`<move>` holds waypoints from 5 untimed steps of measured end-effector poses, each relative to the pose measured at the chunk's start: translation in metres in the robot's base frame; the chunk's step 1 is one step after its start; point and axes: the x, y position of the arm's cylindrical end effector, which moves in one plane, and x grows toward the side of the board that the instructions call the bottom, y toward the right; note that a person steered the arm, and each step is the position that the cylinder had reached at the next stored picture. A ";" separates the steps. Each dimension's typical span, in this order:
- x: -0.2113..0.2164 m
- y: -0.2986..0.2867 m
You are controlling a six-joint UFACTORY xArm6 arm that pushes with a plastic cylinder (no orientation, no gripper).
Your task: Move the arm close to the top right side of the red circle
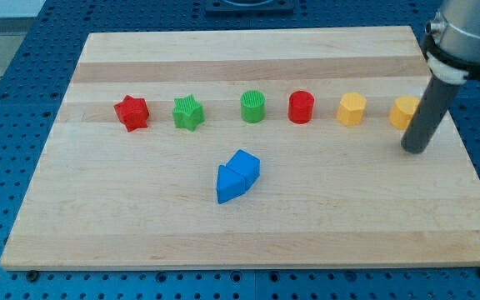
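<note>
The red circle (301, 107) stands in a row of blocks across the upper half of the wooden board (248, 217). My tip (417, 151) rests on the board at the view's right, well to the right of the red circle and a little lower. It is just below and right of a yellow block (404, 111), which the rod partly hides. Another yellow block (351, 109) stands between the red circle and my tip.
In the same row, from the view's left: a red star (132, 112), a green star (188, 112), a green circle (252, 107). Two blue blocks (237, 176) touch each other below the row, near the board's middle.
</note>
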 end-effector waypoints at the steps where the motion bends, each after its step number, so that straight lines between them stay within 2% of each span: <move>1: 0.007 -0.022; 2: -0.016 -0.022; 3: 0.014 0.000; 4: 0.020 0.082; 5: -0.008 0.127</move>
